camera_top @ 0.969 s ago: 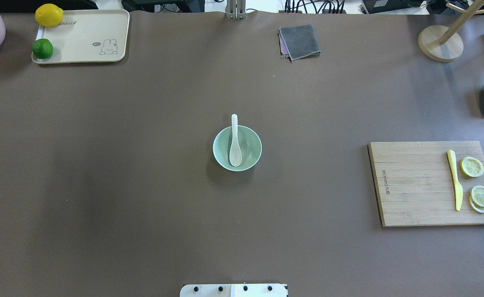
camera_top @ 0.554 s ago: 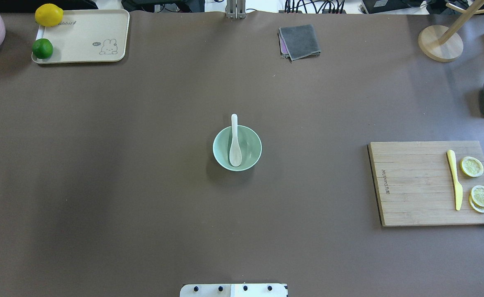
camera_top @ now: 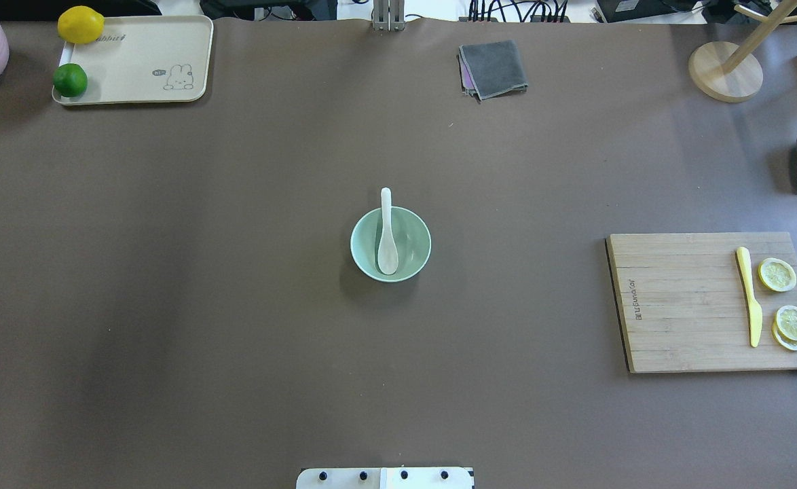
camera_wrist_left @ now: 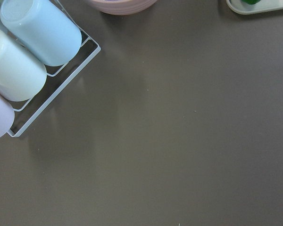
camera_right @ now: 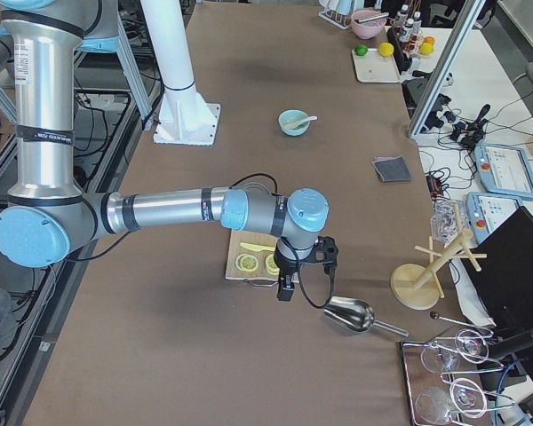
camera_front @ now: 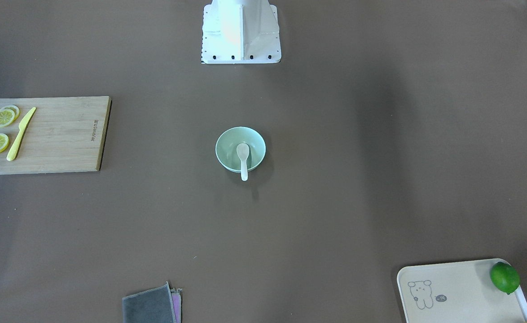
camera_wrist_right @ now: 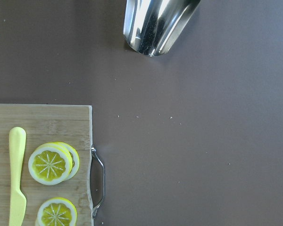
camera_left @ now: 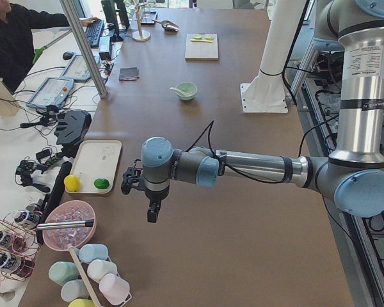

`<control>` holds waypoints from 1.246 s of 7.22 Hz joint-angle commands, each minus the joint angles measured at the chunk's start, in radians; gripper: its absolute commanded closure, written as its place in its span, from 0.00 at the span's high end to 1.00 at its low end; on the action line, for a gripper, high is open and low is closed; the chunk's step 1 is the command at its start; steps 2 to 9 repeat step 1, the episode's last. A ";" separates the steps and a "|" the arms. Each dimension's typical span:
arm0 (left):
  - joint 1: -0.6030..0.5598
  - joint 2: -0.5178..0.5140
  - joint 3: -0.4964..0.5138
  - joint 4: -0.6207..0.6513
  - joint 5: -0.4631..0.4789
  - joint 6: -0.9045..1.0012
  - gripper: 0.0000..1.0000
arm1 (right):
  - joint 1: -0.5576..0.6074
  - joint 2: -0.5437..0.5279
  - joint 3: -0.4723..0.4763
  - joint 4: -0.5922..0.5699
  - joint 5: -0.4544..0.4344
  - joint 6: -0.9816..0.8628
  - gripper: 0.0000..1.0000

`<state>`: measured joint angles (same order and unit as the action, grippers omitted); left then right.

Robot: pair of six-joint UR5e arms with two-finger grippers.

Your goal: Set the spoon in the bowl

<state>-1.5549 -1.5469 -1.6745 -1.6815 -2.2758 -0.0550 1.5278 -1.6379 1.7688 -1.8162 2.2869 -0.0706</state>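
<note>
a: anything shift in the last second?

b: nothing. the spoon (camera_top: 387,241) lies just as it did a second ago, scoop down inside the bowl (camera_top: 413,246) at the middle of the table (camera_top: 235,305). its handle leans on the far rim and pokes out past it, away from the robot.

a: and the arms?

b: both hang well apart from the bowl. the left gripper (camera_left: 152,217) is over the table's left end, near the tray (camera_left: 105,153) with the lemon (camera_left: 71,183) and lime (camera_left: 102,185). the right gripper (camera_right: 285,293) is over the right end, at the cutting board's (camera_top: 683,305) outer edge, near the metal scoop (camera_wrist_right: 155,23).

a: pincers released or clenched?

b: cannot tell for either. they show only in the side views, and the wrist cameras catch no fingers. the spoon sits far from both, so neither has it.

a: so where does the task stand?

b: judging by the stillness, done. the spoon rests in the bowl and nothing reaches for it. the one soft spot is the overhanging handle, though it looks steady.
</note>
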 commanded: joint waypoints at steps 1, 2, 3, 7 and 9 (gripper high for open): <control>-0.001 0.001 0.002 0.000 0.002 0.000 0.98 | 0.000 0.000 0.003 0.000 0.000 0.000 1.00; -0.001 0.001 0.002 0.000 0.002 0.000 0.98 | 0.000 0.000 0.003 0.000 0.000 0.000 1.00; -0.001 0.001 0.002 0.000 0.002 0.000 0.98 | 0.000 0.000 0.003 0.000 0.000 0.000 1.00; -0.001 0.001 0.002 0.000 0.002 0.000 0.98 | 0.000 0.000 0.003 0.000 0.000 0.000 1.00; -0.001 0.001 0.002 0.000 0.002 0.000 0.98 | 0.000 0.000 0.003 0.000 0.000 0.000 1.00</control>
